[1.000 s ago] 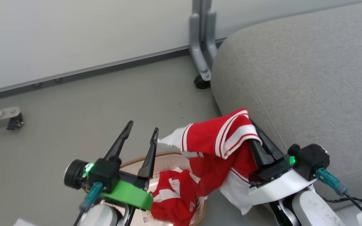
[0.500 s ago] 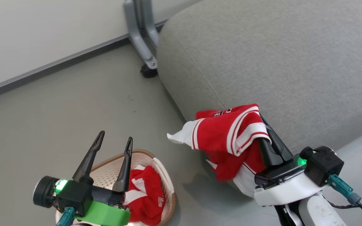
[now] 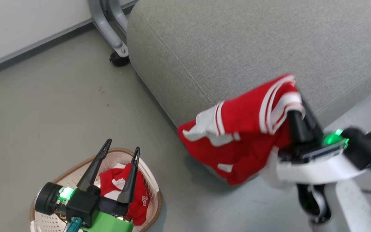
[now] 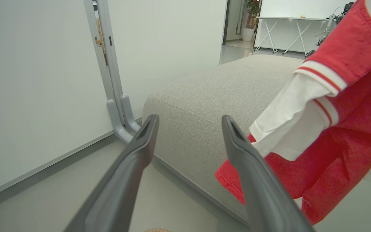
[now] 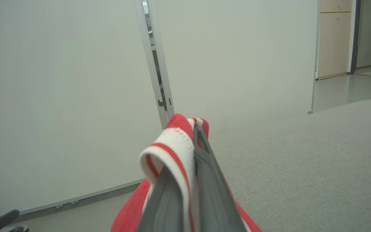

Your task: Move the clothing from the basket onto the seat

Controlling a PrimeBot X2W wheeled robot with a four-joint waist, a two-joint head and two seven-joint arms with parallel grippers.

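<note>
One red garment [image 3: 243, 129] hangs from the right tool [image 3: 296, 111], which is clamped tight on its striped band. The garment no longer trails into the basket [image 3: 155, 190] and now hangs before the front edge of the seat [image 3: 237, 48]. The other garment [image 3: 121, 180] stays in the basket beneath the left tool [image 3: 122, 145], which is spread wide and empty.

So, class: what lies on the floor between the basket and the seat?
Nothing. In the head view, the floor between the basket and the seat is bare. The garment hangs further right.
</note>
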